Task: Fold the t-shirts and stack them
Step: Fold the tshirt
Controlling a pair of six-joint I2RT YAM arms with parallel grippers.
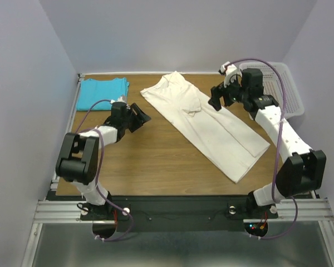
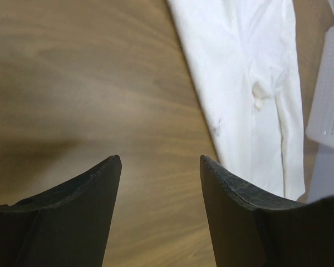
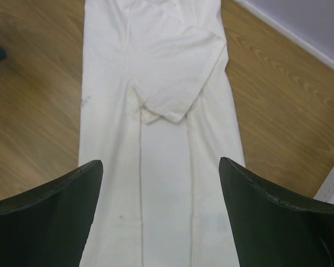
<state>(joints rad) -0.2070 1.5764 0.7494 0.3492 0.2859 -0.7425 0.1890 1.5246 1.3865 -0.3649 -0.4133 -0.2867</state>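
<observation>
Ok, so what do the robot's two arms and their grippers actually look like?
Both arms match: the left arm and right arm have white links with bulky black joints. A thin purple cable runs along each. The left gripper and right gripper each carry two matte black fingers tapering to blunt tips.

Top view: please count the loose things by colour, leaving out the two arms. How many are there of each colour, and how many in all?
Cream t-shirt: 1
Turquoise t-shirt: 1
White basket: 1
Total: 3
</observation>
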